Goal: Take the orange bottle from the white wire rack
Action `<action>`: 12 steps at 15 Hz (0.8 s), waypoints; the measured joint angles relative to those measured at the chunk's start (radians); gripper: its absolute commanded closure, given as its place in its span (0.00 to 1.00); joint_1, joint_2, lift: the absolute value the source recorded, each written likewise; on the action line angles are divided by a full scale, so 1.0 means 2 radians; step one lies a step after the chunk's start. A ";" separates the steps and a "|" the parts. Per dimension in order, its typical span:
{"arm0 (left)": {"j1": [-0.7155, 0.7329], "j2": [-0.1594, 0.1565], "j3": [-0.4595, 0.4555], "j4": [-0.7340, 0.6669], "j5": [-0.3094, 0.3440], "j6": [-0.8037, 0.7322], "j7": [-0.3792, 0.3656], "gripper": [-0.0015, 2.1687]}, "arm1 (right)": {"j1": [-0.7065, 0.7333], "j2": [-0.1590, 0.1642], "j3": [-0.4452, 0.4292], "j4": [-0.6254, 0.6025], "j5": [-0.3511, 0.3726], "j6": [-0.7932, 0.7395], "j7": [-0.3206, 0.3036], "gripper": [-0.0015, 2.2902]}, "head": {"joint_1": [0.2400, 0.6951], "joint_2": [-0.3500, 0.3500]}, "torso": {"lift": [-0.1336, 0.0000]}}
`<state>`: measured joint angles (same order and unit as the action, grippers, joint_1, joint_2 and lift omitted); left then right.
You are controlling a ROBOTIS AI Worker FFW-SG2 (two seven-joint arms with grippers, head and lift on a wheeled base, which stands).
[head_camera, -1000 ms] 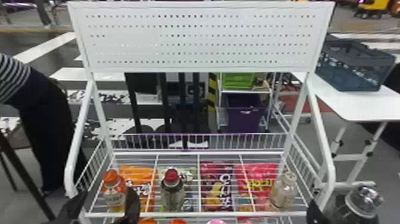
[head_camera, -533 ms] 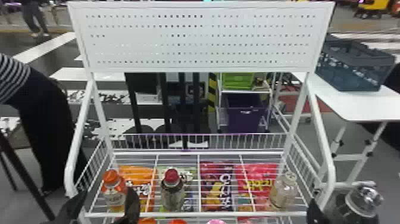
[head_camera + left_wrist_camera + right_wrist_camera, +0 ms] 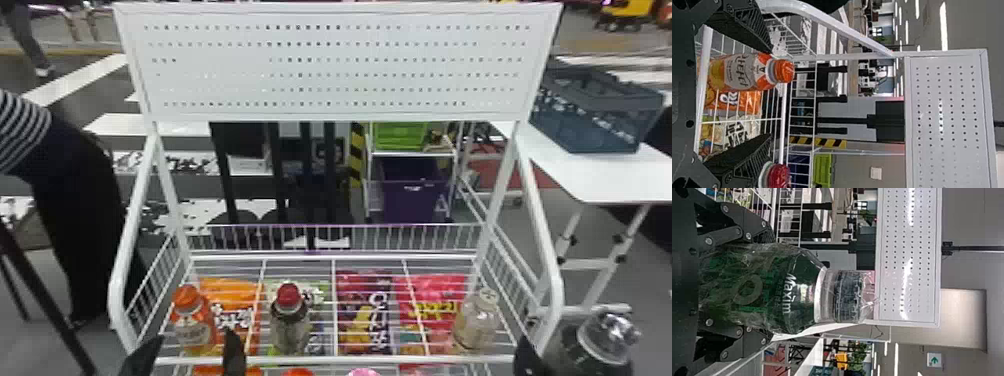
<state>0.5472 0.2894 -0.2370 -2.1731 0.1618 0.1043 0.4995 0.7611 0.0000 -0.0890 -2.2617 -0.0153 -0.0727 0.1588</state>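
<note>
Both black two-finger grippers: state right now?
Left gripper: open, holding nothing.
Right gripper: closed on the dark green bottle in clear plastic wrap.

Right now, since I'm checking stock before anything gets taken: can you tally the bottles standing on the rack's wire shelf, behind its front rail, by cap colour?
Orange-capped bottle: 1
Red-capped bottle: 1
Pale-capped bottle: 1
Total: 3
</note>
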 measured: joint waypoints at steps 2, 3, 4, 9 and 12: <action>-0.012 -0.001 -0.012 0.045 -0.001 -0.045 0.004 0.06 | -0.002 0.000 0.000 0.003 0.001 0.001 0.000 0.36 | 0.57 0.50 | 1.00; -0.018 -0.003 -0.016 0.069 -0.002 -0.067 0.005 0.06 | -0.002 0.000 0.000 0.005 0.001 0.001 0.000 0.36 | 0.57 0.50 | 1.00; -0.024 -0.005 -0.019 0.088 -0.002 -0.083 0.006 0.06 | -0.003 0.000 0.000 0.006 0.002 0.001 0.000 0.36 | 0.57 0.50 | 1.00; -0.064 -0.015 -0.020 0.195 -0.003 -0.154 0.013 0.06 | -0.001 0.000 -0.004 0.008 0.003 0.001 0.000 0.36 | 0.57 0.50 | 1.00; -0.082 -0.015 -0.019 0.233 -0.002 -0.181 0.006 0.06 | 0.001 0.000 -0.007 0.009 0.002 0.000 0.000 0.36 | 0.57 0.50 | 1.00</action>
<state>0.3832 0.2594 -0.2753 -1.7072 0.1571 -0.2580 0.5123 0.7638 0.0000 -0.1021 -2.2443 -0.0107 -0.0730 0.1580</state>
